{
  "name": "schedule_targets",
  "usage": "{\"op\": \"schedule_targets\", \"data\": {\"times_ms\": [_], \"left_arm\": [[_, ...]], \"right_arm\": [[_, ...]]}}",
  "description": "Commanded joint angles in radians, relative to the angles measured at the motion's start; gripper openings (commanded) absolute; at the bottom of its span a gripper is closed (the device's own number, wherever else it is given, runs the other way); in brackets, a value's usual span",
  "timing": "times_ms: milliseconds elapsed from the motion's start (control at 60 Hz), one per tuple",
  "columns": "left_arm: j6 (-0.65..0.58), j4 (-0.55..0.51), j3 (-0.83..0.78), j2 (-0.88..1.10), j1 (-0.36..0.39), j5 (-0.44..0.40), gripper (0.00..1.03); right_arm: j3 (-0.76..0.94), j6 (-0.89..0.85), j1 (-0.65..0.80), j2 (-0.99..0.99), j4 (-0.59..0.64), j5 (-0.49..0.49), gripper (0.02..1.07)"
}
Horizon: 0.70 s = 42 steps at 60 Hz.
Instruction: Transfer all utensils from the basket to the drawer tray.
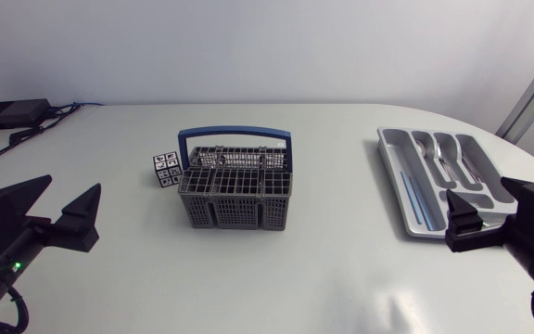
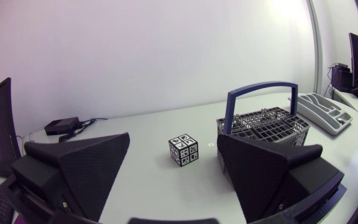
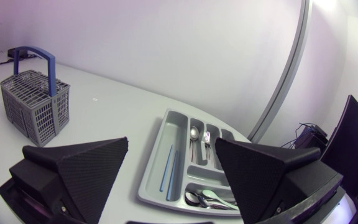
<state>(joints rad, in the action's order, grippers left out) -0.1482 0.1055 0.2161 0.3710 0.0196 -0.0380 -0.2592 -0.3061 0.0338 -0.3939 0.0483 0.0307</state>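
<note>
At the near left, the left gripper hangs well above the table with its two wedge fingers spread wide and nothing between them. Ahead of it and to its right sits a small cube with black-and-white markings, just beside the basket's left wall. The grey basket stands upright at the middle of the table, with its blue handle arched over the far side. No utensil shows above its grid top, and whether any lies down inside I cannot tell. If one is there, the fetch is best made straight down from above and on the near side of the handle. The fingers should be narrowed enough to enter a single cell, and the lift kept vertical so the light basket neither tips nor drags into the cube. At the far right lies the tray, well apart from the basket. It already holds spoons and forks in its middle slots and thin blue sticks in the long left slot, so the job looks close to done. The right gripper hovers over the tray's near end, wide open and empty. Any further piece should be lowered flat into the slot that holds its like.
</note>
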Motion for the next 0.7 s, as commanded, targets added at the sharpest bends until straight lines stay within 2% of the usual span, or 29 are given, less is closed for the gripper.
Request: {"op": "schedule_targets", "data": {"times_ms": [0,683], "left_arm": [[0.038,-0.011,-0.043,-0.045,-0.012,0.012,0.98],[0.148,-0.105,-0.216,-0.371,-0.02,0.038,0.98]], "right_arm": [[0.046,0.058,-0.008,0.045,-0.014,0.003,1.03],[0.255,0.301,-0.033,0.387,-0.048,-0.03,1.03]]}}
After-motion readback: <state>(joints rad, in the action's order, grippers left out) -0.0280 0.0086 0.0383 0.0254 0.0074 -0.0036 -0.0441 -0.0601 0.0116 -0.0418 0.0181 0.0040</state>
